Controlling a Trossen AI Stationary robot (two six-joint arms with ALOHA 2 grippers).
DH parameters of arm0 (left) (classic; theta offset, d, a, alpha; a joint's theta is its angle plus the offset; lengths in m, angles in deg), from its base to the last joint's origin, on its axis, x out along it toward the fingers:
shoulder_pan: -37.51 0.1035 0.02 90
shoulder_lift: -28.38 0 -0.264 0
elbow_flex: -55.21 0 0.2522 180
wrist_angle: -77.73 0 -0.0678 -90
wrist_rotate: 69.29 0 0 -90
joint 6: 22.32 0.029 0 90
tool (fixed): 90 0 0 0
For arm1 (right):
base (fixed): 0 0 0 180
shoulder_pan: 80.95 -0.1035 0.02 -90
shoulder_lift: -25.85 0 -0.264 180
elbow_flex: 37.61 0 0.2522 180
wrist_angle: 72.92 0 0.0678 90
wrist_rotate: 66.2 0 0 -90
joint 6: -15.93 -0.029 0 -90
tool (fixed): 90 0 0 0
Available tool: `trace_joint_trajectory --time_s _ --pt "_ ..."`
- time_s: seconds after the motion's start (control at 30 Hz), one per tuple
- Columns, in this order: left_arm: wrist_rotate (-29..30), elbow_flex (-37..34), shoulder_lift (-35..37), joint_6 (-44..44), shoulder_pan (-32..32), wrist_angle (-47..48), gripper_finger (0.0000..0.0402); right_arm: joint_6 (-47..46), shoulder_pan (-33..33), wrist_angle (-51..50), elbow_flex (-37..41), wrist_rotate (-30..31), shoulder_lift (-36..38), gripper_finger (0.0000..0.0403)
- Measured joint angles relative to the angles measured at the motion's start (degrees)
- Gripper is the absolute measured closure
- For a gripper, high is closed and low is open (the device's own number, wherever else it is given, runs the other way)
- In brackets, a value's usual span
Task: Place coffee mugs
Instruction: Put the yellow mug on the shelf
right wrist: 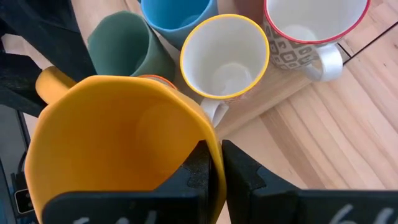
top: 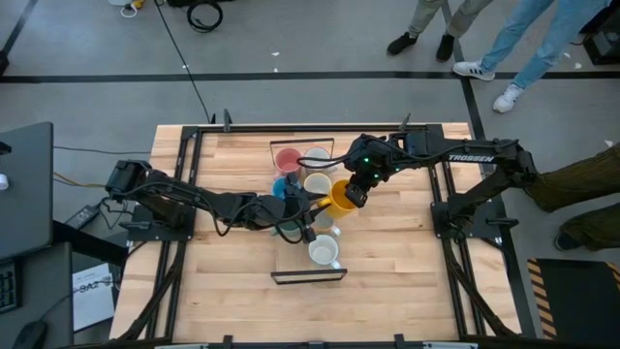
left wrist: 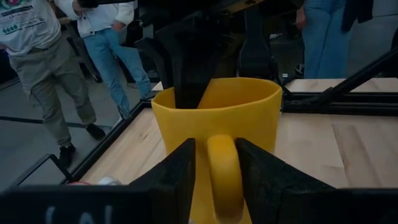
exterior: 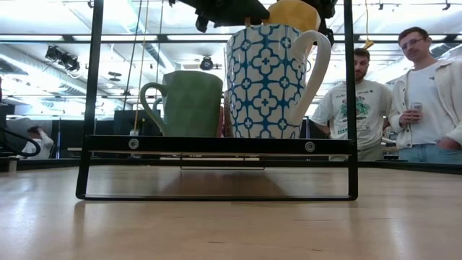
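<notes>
Yellow mug [top: 340, 197] held above counter [top: 407, 262], frame centre. Rim pinched by right fingers [right wrist: 217, 165], closed. Handle straddled by left fingers [left wrist: 214, 171], grip not yet certain. Several mugs already grouped in rack [top: 308, 276]; yellow mug still unplaced.

I'm working in what looks like a robotics lab or open workshop. Around my left gripper [top: 312, 207] and right gripper [top: 351, 197] there is a wooden tabletop [top: 232, 291] inside a black metal frame [top: 455, 233], standing on a grey floor [top: 291, 87] marked with tape lines. Cables [top: 179, 44] trail across that floor beyond the grippers. To the left arm's outer side sits a dark monitor [top: 24, 189]. Past the table, people [exterior: 404, 94] stand watching, under long ceiling light strips [exterior: 43, 54] in a wide, glass-walled room.
</notes>
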Motion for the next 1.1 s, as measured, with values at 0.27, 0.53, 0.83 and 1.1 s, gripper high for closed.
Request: trace_joint_trajectory --time_s 0.27,0.53,0.83,1.1 --pt "0.0 0.0 0.0 -0.2 0.0 0.0 0.0334 0.0 0.0 0.0 0.0 0.1 0.0 0.0373" --pt "0.0 0.0 0.0 -0.1 0.0 -0.1 0.0336 0.0 0.0 0.0 0.0 0.1 0.0 0.0371" --pt "-0.2 -0.1 0.0 0.2 -0.1 -0.1 0.0338 -1.0 0.0 0.2 -0.1 -0.1 0.0 0.0337" --pt "-0.1 -0.1 0.0 0.1 0.0 -0.2 0.0338 -1.4 0.0 0.3 -0.1 -0.1 0.0 0.0331"
